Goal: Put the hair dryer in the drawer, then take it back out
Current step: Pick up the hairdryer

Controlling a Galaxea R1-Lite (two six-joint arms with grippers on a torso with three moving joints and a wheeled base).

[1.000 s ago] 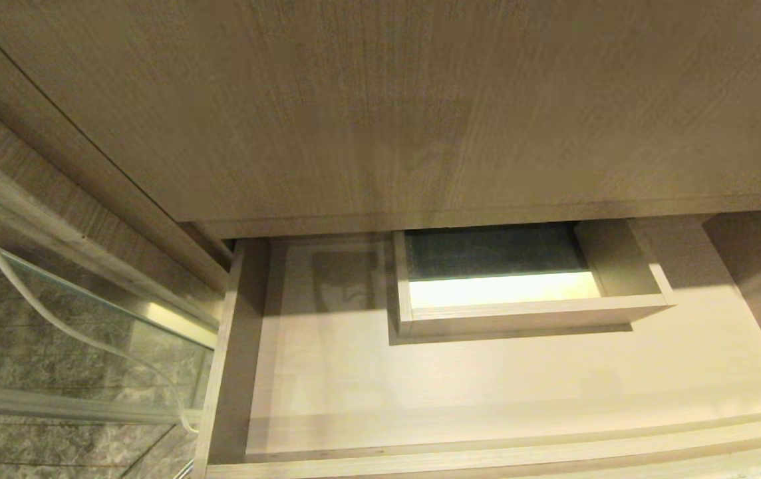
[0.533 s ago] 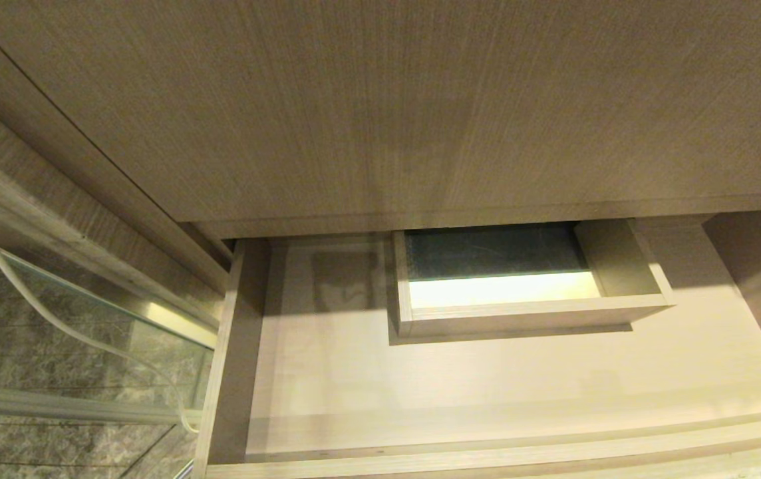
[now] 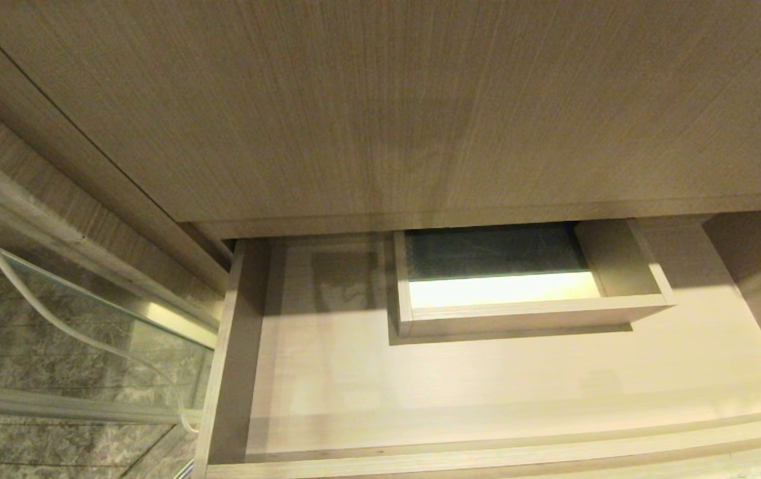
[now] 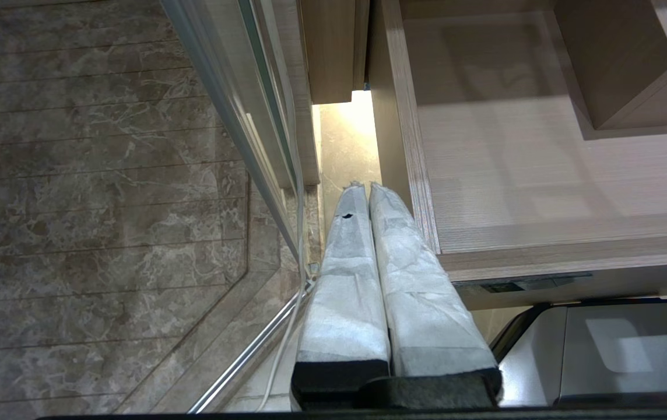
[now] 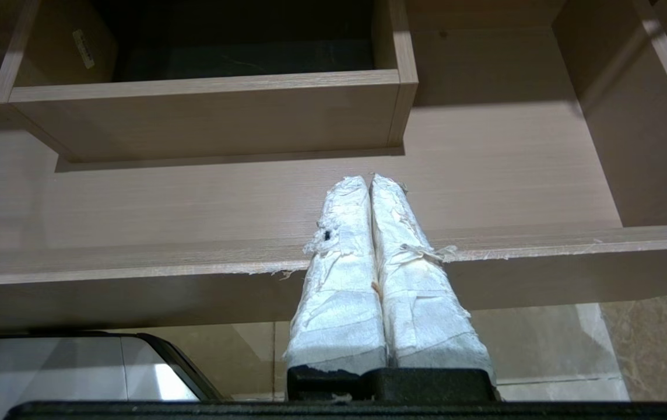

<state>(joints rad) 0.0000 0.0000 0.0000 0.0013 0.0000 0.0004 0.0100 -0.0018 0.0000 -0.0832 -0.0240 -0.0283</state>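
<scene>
The drawer stands pulled open below me, wide and shallow, light wood grain, its floor bare. A small boxed cut-out sits at its back. The hair dryer is out of view in every frame. My left gripper hangs shut and empty outside the drawer's left side wall, over the gap to a glass panel. My right gripper is shut and empty too, its wrapped fingertips just over the drawer's front rim. Neither arm shows in the head view.
A tall wood panel overhangs the back of the drawer. To the left stand a glass panel with a metal frame and a thin white cord running down it, over marble tiles. My silver base lies below the drawer front.
</scene>
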